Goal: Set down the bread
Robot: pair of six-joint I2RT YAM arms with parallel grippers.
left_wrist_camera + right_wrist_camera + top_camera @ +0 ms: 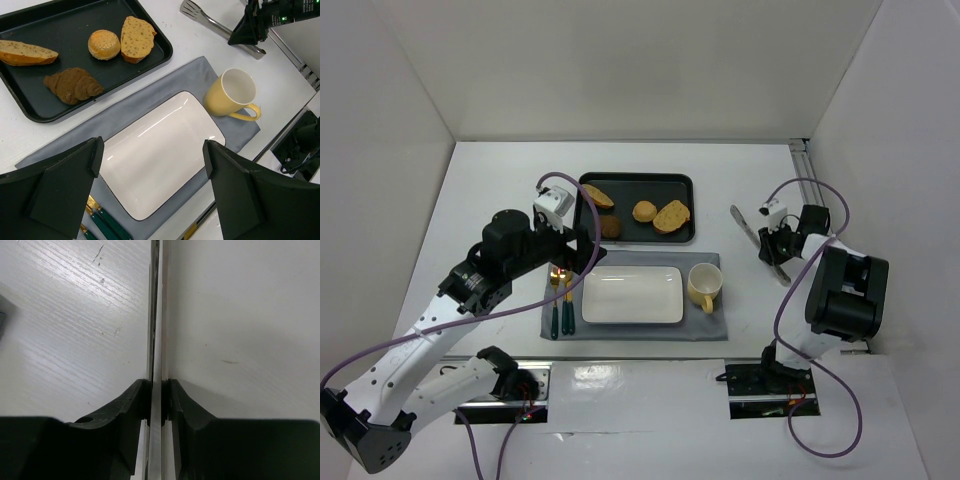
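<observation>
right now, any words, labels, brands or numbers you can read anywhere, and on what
None: no readable text, label, brand or number shows in any view. The black tray, white plate, yellow mug and tongs are all unmarked.

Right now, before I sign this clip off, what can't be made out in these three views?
Top external: cutlery partly hidden under the left arm.
Left wrist: cutlery mostly cut off by the bottom edge and the fingers of the left end effector.
Right wrist: tongs seen only edge-on in the shut right end effector; both ends out of frame.
</observation>
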